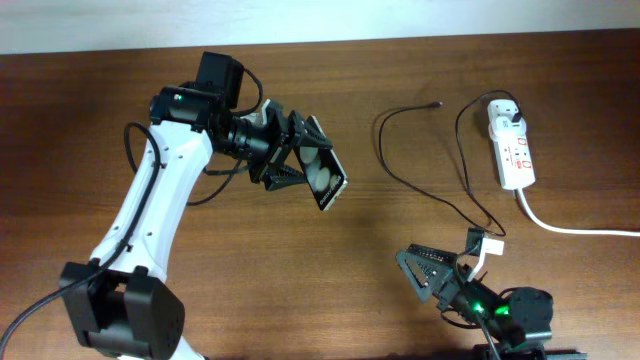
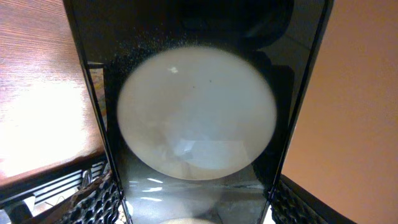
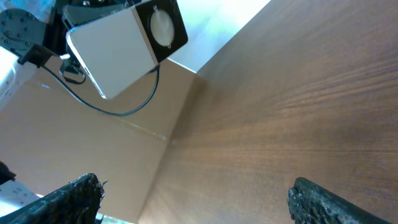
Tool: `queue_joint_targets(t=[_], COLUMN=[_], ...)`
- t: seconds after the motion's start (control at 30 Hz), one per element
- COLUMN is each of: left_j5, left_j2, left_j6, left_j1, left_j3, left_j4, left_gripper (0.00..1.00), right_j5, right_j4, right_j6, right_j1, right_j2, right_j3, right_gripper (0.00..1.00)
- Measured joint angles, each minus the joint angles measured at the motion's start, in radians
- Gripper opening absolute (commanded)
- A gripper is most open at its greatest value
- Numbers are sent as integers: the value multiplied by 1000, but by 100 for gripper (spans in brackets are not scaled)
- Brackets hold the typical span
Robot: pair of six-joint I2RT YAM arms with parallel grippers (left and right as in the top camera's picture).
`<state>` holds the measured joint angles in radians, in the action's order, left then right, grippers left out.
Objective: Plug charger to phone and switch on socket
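Two tools: left tool pinching the phone, right tool spread wide, nothing in its gap.
Phone: small black rectangular smartphone clamped in the left tool, up off the brown wooden desk, white round blobs showing.
Charger: thin black curling cable on the desk, its loop just ahead of the right tool.
Socket: white oblong power strip farther ahead of the right tool, well apart.

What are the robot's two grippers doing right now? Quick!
Left gripper: closed, holding the phone.
Right gripper: open, holding nothing.
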<state>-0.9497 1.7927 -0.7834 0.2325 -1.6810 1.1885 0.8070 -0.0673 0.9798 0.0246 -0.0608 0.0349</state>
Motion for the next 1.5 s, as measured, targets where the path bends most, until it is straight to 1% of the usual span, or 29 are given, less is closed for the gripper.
queue_joint_targets(t=[0.17,0.2,0.3,0.37,0.43,0.5,0.53,0.6,0.7,0.73,0.8,0.83,0.93,1.0,1.03,1.07,1.1,1.17,1.2,1.27,1.33,1.43,1.47,1.5], left_j5=[8,7,8,7,7,14,16,19,22,23,23,24,26,26,26,26,26,26,26,26,26,26,26,26], left_j2=[0,0,1,1,1,1,1,1,1,1,1,1,1,1,1,1,1,1,1,1,1,1,1,1], left_j6=[-3,-4,-7,-7,-7,-7,-7,-7,-7,-7,-7,-7,-7,-6,-3,-3,-3,-3,-3,-3,-3,-2,1,3], left_j1=[0,0,0,0,0,0,0,0,0,0,0,0,0,0,0,0,0,0,0,0,0,-4,-5,-6], left_j3=[0,0,0,0,0,0,0,0,0,0,0,0,0,0,0,0,0,0,0,0,0,0,0,0], left_j4=[-5,-4,-6,-7,-7,-6,-7,-7,-6,-7,-8,-8,-7,-7,-8,-7,-7,-7,-7,-7,-7,-5,-4,-4], left_gripper=[70,70,70,71,71,72,71,72,72,72,72,72,72,72,72,72,72,72,72,72,72,72,73,81], right_j5=[-21,-25,-59,-158,-296,-519,-603,-863,-1037,-1056,-1077,-1080,-1076,-1076,-1076,-1076,-1076,-1076,-1076,-1076,-1075,-1064,-1065,-1069], right_j4=[-14,-11,-11,-22,-82,-141,-141,-99,-14,23,101,111,193,229,237,238,238,237,237,237,232,220,214,209], right_j6=[-56,-80,-113,-141,-177,-216,-224,-233,-243,-243,-244,-245,-247,-244,-243,-245,-242,-243,-243,-245,-242,-242,-240,-234], right_j1=[1,6,104,239,375,549,618,757,800,800,800,801,801,801,801,801,801,801,801,801,801,799,799,797], right_j2=[-308,-403,-565,-674,-755,-832,-861,-908,-975,-998,-1058,-1086,-1150,-1154,-1154,-1154,-1154,-1154,-1154,-1154,-1154,-1156,-1156,-1156], right_j3=[208,275,428,546,624,694,716,734,736,737,740,740,740,740,740,740,740,740,740,739,740,739,739,739], right_gripper=[99,99,99,99,99,100,98,91,84,80,75,73,56,53,50,45,45,39,34,29,19,12,11,10])
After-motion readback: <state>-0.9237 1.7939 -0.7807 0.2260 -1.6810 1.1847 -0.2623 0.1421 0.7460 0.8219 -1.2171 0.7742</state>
